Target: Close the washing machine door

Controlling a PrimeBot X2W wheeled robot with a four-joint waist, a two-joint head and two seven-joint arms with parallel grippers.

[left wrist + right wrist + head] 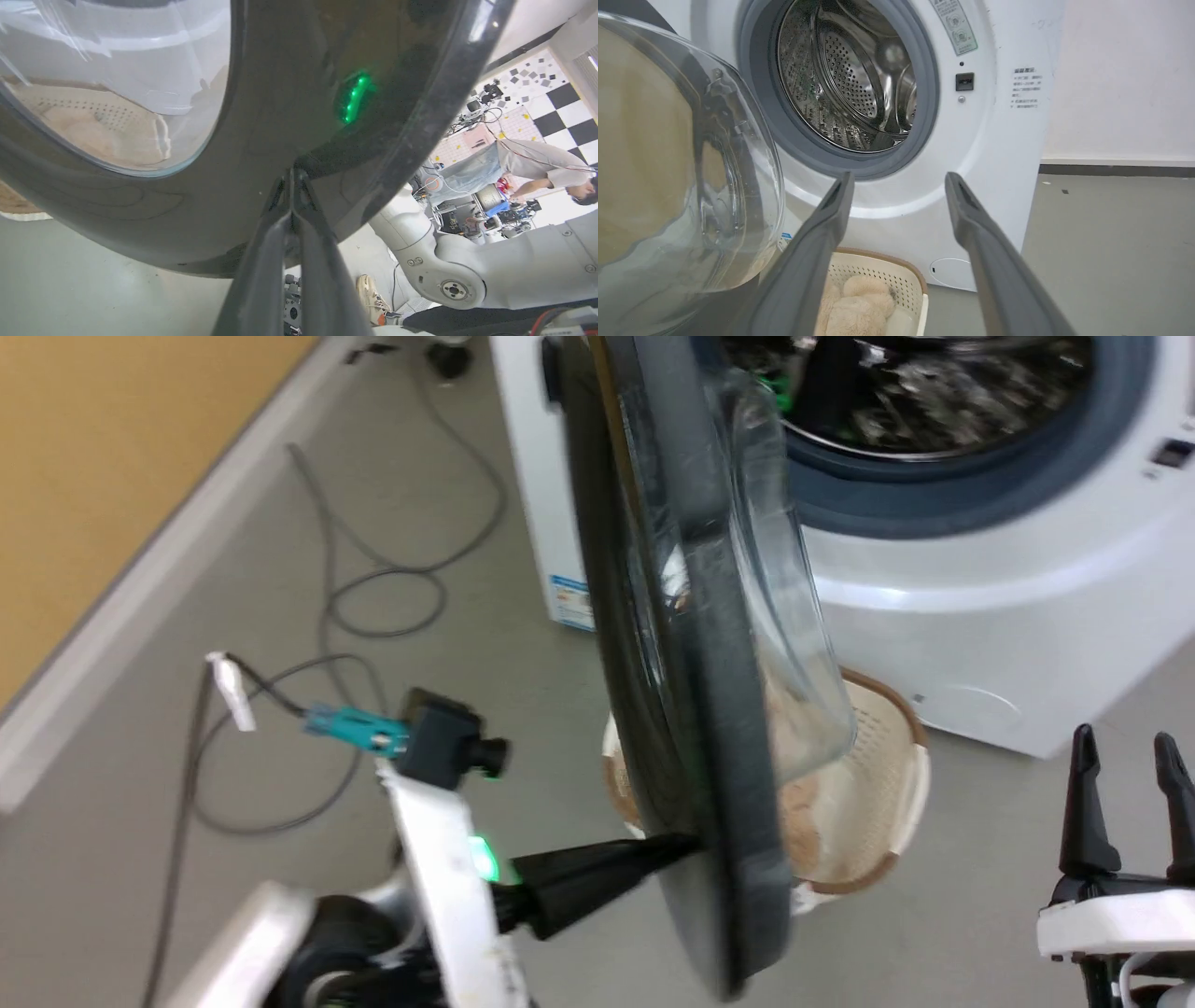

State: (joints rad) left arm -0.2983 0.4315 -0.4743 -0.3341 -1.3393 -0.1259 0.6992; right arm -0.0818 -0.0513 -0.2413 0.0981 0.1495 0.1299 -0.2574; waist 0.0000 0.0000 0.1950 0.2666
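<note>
Plainly, the washing machine door (pixel 709 709) stood open, swung well out from the washing machine (pixel 980 616): a large round panel with a wide glossy black rim and a clear glass bowl bulging from its centre. In the head view it showed almost edge-on, its long edge running from the top of the picture down to the bottom and leaning slightly, with the glossy outer face turned to the robot's left and the bowl bulging right, toward the machine's front. Its upper end met the white cabinet beside the grey rubber gasket (pixel 924 93) that ringed the perforated steel drum (pixel 859 84). The left gripper (pixel 686 845) had its jaws closed together on nothing, the tips meeting the lower part of the black rim on its outer face; a green light glinted off that gloss in the left wrist view. The right gripper (pixel 1125 747) sat low at the right, well apart from the door, jaws spread wide and empty, pointing toward the drum opening. A cream perforated laundry basket (pixel 887 775) rested on the floor at the machine's foot, under the door's bowl, with a pale plush toy (pixel 859 303) inside. A small blue sticker (pixel 571 602) marked the cabinet low down. Grey cables (pixel 373 588) looped over the floor to the left, and a person (pixel 537 163) showed beyond the rim in the left wrist view.
</note>
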